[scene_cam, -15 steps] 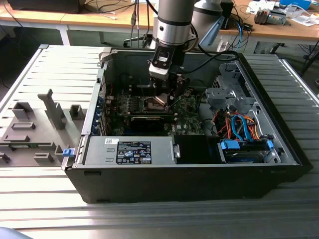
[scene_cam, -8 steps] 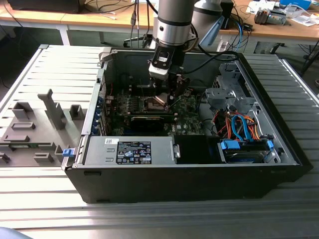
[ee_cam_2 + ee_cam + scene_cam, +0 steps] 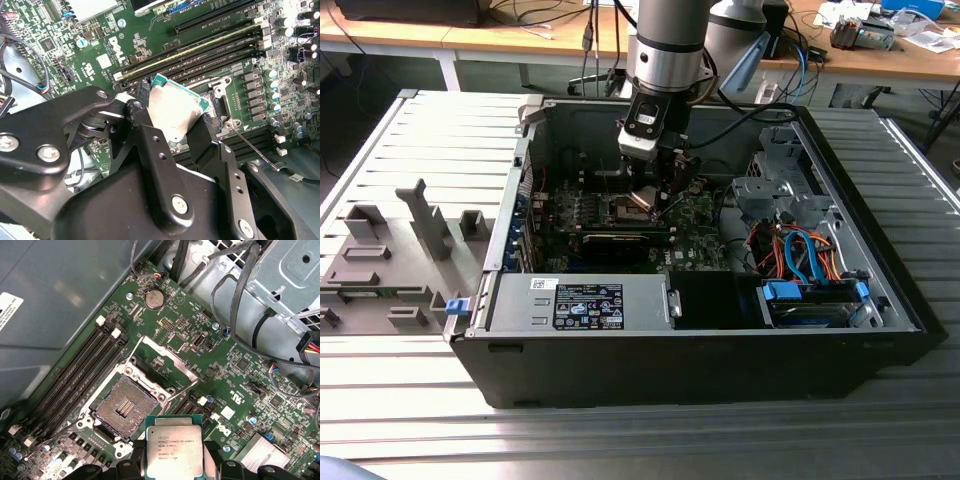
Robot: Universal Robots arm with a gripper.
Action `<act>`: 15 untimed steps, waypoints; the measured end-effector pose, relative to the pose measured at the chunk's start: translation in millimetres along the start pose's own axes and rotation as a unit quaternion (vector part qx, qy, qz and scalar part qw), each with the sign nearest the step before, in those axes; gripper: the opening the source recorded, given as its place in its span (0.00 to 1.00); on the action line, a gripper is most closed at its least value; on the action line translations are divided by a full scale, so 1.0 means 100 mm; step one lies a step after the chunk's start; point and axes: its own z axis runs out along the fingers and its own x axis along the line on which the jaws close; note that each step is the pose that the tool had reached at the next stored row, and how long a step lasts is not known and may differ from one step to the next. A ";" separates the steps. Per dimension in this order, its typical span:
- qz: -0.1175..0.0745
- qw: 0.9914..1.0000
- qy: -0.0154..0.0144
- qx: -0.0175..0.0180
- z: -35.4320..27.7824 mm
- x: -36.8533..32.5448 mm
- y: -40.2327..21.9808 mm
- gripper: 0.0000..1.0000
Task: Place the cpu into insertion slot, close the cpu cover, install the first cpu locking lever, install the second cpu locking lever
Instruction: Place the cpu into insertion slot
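Silver-grey metal tops the cpu (image 3: 174, 452), which is clamped between the two black fingers (image 3: 150, 145) of the tool (image 3: 176, 125), pressed against its opposite edges. The chip is held above the green motherboard (image 3: 210, 355), just beside the insertion slot (image 3: 125, 407) and apart from it. The slot is seen uncovered, with the cpu cover (image 3: 162, 360) lifted open next to it. In the exterior view, the arm is seen reaching down into the open computer case (image 3: 620, 360) on the tabletop (image 3: 420, 420).
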 end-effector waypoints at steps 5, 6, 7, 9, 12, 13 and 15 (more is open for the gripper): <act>0.001 1.000 0.000 0.000 0.000 -0.001 -0.001 0.54; 0.001 1.000 0.000 0.000 0.000 -0.001 -0.001 0.54; 0.002 1.000 0.001 0.000 0.000 -0.001 -0.001 0.54; 0.002 1.000 0.001 0.000 0.000 -0.002 -0.002 0.54; 0.003 1.000 0.001 0.000 0.000 -0.003 -0.002 0.54; 0.003 1.000 0.001 0.000 0.000 -0.003 -0.003 0.54; 0.003 1.000 0.001 0.000 0.000 -0.004 -0.003 0.54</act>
